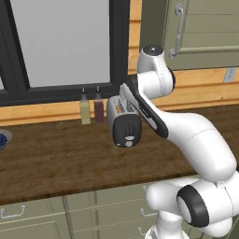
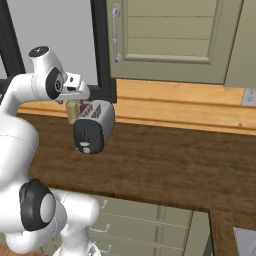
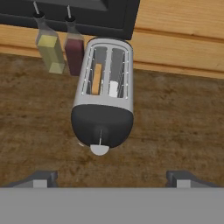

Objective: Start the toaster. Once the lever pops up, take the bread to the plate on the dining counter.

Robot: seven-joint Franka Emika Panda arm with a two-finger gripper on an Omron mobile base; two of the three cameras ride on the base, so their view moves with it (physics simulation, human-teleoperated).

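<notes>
The silver-grey toaster [image 3: 103,94] stands on the dark wood worktop, its black end face [image 3: 101,124] turned toward me. The round pale dial [image 3: 99,150] sits at the base of that face. Above the dial runs a thin vertical line [image 3: 101,136]; I cannot make out the lever tab. A golden-tan bread slice [image 3: 96,78] stands in the left slot, and something pale [image 3: 113,88] shows in the right slot. My gripper [image 3: 112,178] hangs open above and in front of the toaster, touching nothing. The toaster [image 2: 93,127] also sits under my hand [image 2: 75,82]. The plate and dining counter are out of view.
Two slim bottles, one yellow [image 3: 50,52] and one dark red [image 3: 74,54], stand just to the left of the toaster against the wooden wall strip. A blue-filled bowl [image 1: 2,139] sits at the far left of the worktop [image 1: 60,158]. Green drawer cabinets [image 1: 93,210] run below it.
</notes>
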